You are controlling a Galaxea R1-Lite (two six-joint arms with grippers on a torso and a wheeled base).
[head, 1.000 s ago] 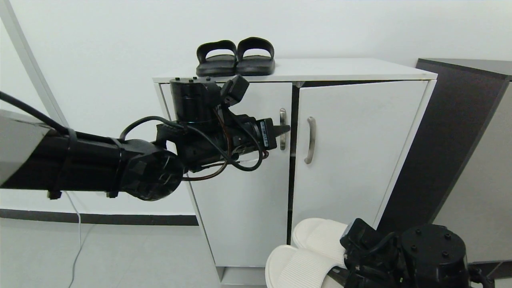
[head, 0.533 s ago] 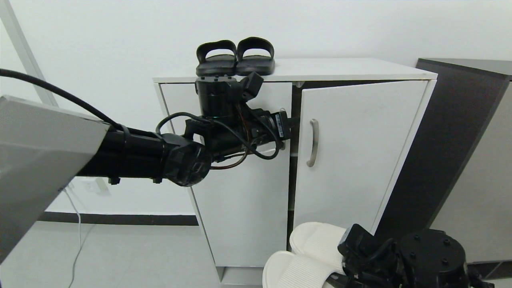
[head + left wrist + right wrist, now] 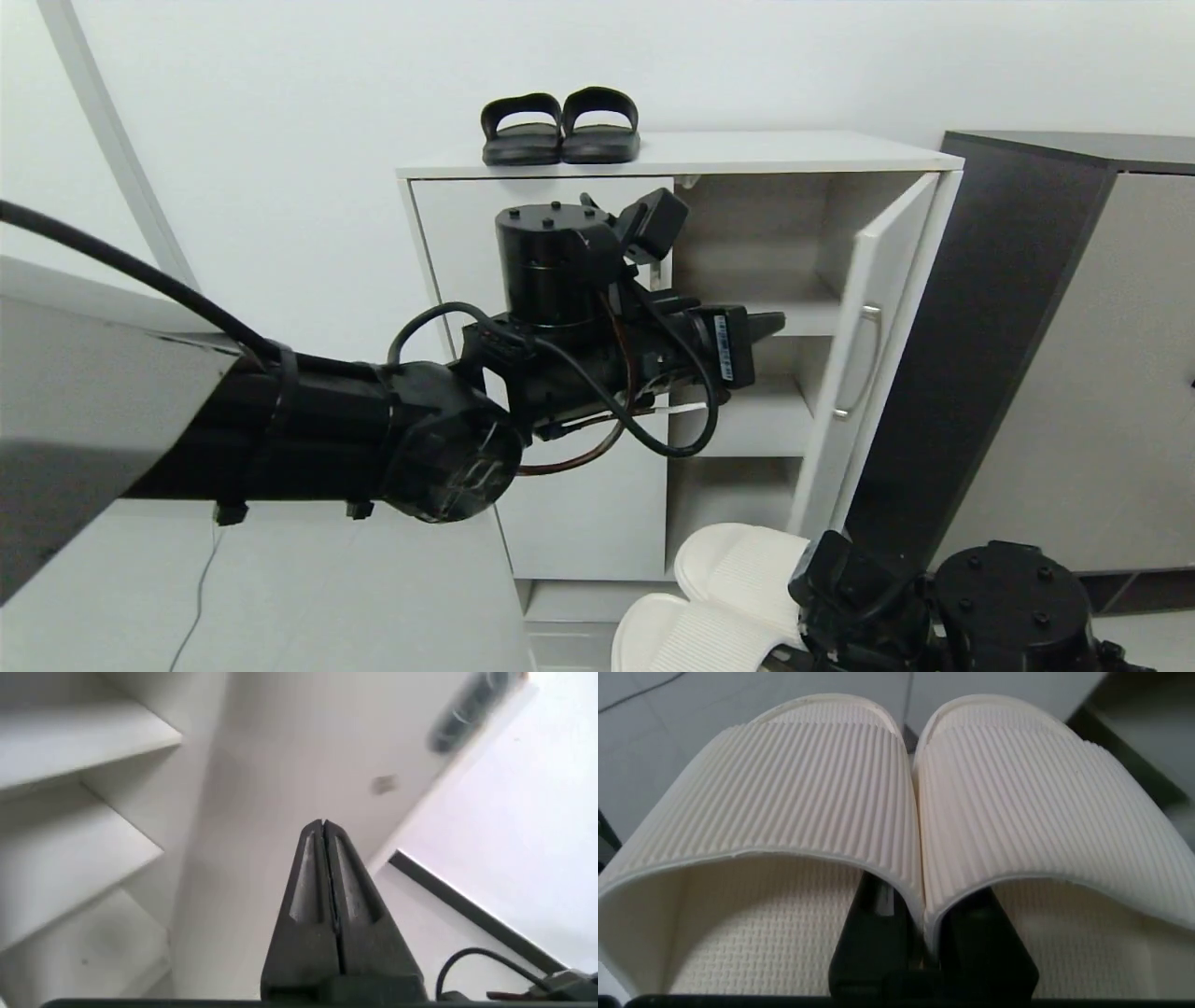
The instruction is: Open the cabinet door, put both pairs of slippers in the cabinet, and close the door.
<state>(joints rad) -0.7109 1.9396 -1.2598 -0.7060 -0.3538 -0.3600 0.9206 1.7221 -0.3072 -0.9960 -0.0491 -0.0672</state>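
The white cabinet [image 3: 579, 523] has its right door [image 3: 887, 280] swung wide open, showing bare shelves [image 3: 747, 420]; its left door is closed. A pair of black slippers [image 3: 560, 131] sits on the cabinet top. My left gripper [image 3: 773, 324] is shut with nothing in it, in front of the open compartment at middle-shelf height. In the left wrist view its fingertips [image 3: 323, 831] are pressed together, pointing at the door's inner side. Low in front of the cabinet, my right gripper [image 3: 920, 929] is shut on the straps of a pair of white ribbed slippers [image 3: 719, 588] [image 3: 1008, 793].
A dark grey cabinet [image 3: 1027, 327] stands right beside the open door, whose handle [image 3: 864, 359] faces it. A white wall is behind, and pale floor [image 3: 280, 597] lies to the left with a thin cable [image 3: 201, 588] on it.
The right cabinet door has swung from slightly ajar to wide open. My left gripper moved right from the door edge to the opening. The head view shifted back a little.
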